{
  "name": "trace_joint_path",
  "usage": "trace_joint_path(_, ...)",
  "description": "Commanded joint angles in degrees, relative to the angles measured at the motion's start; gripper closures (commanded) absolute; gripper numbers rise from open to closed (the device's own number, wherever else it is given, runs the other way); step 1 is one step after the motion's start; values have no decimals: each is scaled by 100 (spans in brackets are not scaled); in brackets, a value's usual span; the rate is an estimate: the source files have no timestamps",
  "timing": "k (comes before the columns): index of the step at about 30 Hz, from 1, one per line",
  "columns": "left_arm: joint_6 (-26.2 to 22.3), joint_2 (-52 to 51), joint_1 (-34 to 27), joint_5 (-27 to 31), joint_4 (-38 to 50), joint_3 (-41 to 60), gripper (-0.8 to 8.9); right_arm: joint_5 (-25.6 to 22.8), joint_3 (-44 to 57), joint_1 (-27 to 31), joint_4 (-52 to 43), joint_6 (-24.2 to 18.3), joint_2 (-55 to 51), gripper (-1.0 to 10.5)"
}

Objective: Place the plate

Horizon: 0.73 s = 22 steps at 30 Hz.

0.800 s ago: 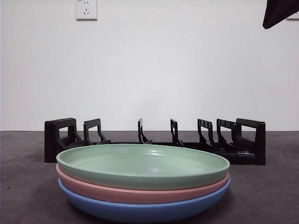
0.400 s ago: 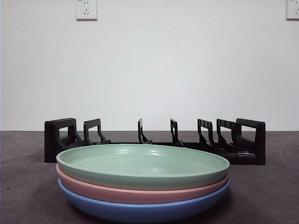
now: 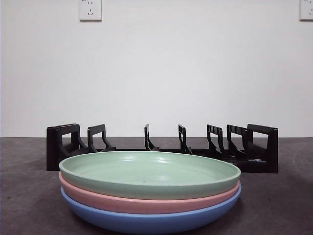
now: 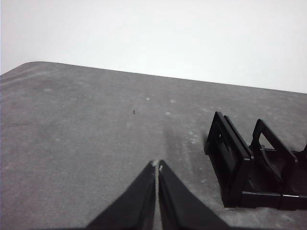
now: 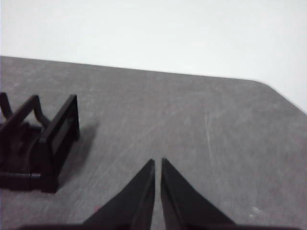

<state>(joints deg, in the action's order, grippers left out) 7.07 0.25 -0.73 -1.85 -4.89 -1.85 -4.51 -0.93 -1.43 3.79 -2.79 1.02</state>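
Three shallow plates sit stacked on the dark table (image 3: 274, 205), just in front of a black plate rack (image 3: 161, 147): a green plate (image 3: 149, 174) on top, a pink plate (image 3: 146, 200) beneath it and a blue plate (image 3: 146, 220) at the bottom. Every slot of the rack stands vacant; none of the plates has yet been placed. Neither arm shows in the front view. The left tool (image 4: 157, 165) hangs over bare table near one end of the rack (image 4: 249, 167), its jaws pressed together and gripping nothing. The right tool (image 5: 158, 163) hangs near the opposite end (image 5: 43, 143), its jaws nearly touching and likewise empty. The green plate looks rigid, light and smooth, probably plastic or glazed, so it may slip in a loose pinch. Its raised rim, standing clear of the pink plate below, seems the natural place to take hold.
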Motion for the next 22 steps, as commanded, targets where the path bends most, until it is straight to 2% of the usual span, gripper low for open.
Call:
trace_joint_path(1,7,-7,0,-26,55,111,807,-7,24,7,55,155,-83,926)
trace_joint_path(22,7,-7,0,-26,48,109,806,-2,22,15,-120,173,-81,926)
